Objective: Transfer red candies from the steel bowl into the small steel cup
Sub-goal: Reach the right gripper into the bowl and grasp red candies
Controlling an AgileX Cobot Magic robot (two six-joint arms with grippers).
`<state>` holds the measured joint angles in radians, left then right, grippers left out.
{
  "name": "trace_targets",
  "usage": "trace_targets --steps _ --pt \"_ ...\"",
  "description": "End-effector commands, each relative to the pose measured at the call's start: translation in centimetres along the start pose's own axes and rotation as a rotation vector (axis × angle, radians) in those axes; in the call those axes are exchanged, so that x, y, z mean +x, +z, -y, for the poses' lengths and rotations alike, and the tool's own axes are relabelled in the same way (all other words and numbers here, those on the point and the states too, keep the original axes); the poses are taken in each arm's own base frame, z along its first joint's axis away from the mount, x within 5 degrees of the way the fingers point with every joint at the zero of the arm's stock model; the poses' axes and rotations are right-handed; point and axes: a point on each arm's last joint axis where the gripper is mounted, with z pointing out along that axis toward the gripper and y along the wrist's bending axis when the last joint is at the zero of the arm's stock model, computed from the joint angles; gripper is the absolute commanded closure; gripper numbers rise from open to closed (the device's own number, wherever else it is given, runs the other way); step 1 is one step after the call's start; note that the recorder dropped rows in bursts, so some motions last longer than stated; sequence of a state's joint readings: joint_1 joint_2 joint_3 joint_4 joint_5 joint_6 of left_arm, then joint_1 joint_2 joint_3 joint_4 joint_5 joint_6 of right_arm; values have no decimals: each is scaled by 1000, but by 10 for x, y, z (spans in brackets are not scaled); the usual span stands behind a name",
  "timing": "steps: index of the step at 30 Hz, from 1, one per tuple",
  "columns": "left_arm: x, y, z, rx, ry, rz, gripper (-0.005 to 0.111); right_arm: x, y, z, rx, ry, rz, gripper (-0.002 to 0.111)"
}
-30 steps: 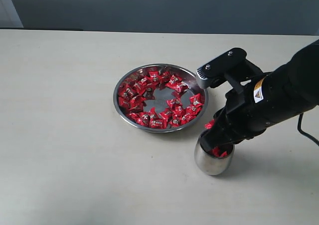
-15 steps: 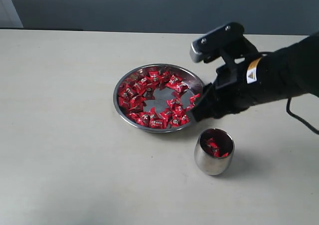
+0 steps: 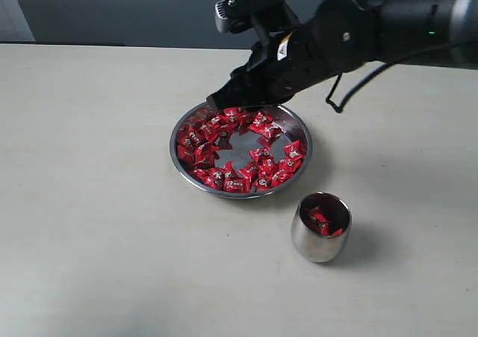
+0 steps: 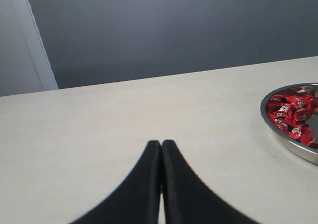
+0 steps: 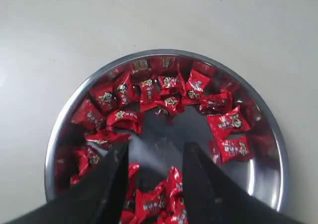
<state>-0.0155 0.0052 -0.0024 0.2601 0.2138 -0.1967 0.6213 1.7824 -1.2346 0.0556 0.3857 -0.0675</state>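
The steel bowl point(image 3: 240, 149) sits mid-table with a ring of red candies point(image 3: 224, 177) around its bare centre. In front of it to the right stands the small steel cup point(image 3: 320, 240), upright, with a few red candies point(image 3: 320, 220) inside. My right gripper point(image 3: 213, 101) hovers over the bowl's far rim. In the right wrist view the right gripper point(image 5: 155, 147) is open above the bowl point(image 5: 164, 53), with loose candies point(image 5: 169, 102) below and nothing gripped. The left gripper point(image 4: 161, 143) is shut and empty over bare table; the bowl point(image 4: 278, 137) shows at that view's edge.
The cream tabletop point(image 3: 97, 225) spreads wide to the left and front of the bowl. A dark wall point(image 3: 149, 8) runs behind the table's far edge. The right arm point(image 3: 373, 31) reaches in from the upper right, above the table.
The right gripper has left the cup, risen, and swung up-left across the bowl to its far rim. Its jaws have opened. Candies lie in the cup.
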Motion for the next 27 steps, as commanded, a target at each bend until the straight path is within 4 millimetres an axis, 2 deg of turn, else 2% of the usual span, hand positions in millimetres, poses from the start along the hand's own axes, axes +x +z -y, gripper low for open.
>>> trace_targets --steps 1,5,10,14,27 --pt "0 0 1 8 -7 9 106 -5 30 1 -5 -3 -109 72" --pt "0 0 1 8 -7 9 106 2 53 3 -3 -19 -239 72" --pt "0 0 1 8 -7 9 106 13 79 5 10 -46 -314 72" --pt "0 0 1 8 -7 9 106 21 91 6 16 -63 -363 72" --pt "0 0 1 8 -7 9 106 26 92 13 78 -146 -414 72"
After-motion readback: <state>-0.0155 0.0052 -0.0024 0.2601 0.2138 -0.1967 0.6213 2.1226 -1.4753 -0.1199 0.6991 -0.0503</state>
